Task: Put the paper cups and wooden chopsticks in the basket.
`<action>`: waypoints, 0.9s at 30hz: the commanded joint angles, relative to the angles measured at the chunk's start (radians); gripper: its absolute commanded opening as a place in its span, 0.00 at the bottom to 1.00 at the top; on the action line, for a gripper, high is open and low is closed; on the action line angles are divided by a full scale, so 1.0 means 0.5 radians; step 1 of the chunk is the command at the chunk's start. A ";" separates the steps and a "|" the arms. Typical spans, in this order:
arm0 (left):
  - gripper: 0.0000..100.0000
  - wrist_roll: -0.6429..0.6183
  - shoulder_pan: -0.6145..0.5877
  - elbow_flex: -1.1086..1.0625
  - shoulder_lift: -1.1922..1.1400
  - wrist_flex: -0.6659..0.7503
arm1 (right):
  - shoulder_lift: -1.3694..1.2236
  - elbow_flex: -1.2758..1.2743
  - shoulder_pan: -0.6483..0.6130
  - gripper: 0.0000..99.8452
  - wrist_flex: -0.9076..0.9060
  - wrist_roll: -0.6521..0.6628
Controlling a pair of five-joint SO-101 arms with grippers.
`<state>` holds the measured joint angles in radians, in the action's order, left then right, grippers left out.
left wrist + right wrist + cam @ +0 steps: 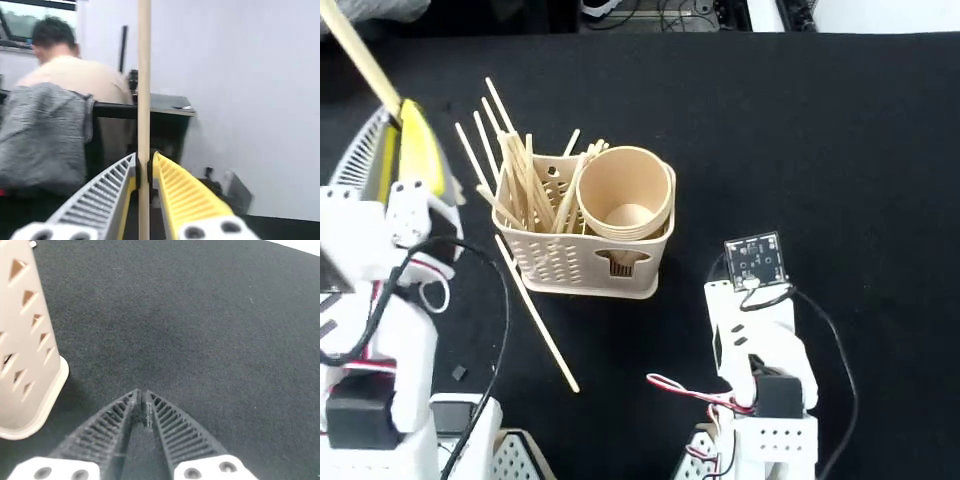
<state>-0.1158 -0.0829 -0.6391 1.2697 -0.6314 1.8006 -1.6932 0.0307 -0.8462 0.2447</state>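
Observation:
A beige perforated basket point(582, 262) stands mid-table, holding stacked paper cups point(625, 195) and several wooden chopsticks point(525, 180) leaning in its left half. Another chopstick point(538, 318) lies on the black table, running from the basket's left side toward the front. My left gripper point(395, 118), yellow and white, is raised at the far left and shut on a chopstick point(144, 100) that sticks up between its fingers point(172, 182). My right gripper point(142, 399) hangs shut and empty just above the table, to the right of the basket point(25, 340).
The black cloth table point(820, 150) stretches right and behind the basket. The right arm's base point(760, 380) sits at the front, the left arm's body point(380, 330) at the front left with cables. A person sits at a desk in the room behind.

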 commanded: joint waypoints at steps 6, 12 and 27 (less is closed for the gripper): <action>0.03 -0.417 0.078 -0.437 -0.006 0.601 | 0.112 0.014 0.025 0.01 -0.009 0.003; 0.03 -0.448 0.081 -0.686 -0.006 0.786 | 0.112 0.014 0.025 0.01 -0.009 0.003; 0.03 -0.242 0.253 -0.937 -0.006 0.789 | 0.112 0.014 0.025 0.01 -0.009 0.003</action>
<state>-0.2984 0.0322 -1.0978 1.2574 -0.2616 1.8006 -1.6932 0.0307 -0.8462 0.2447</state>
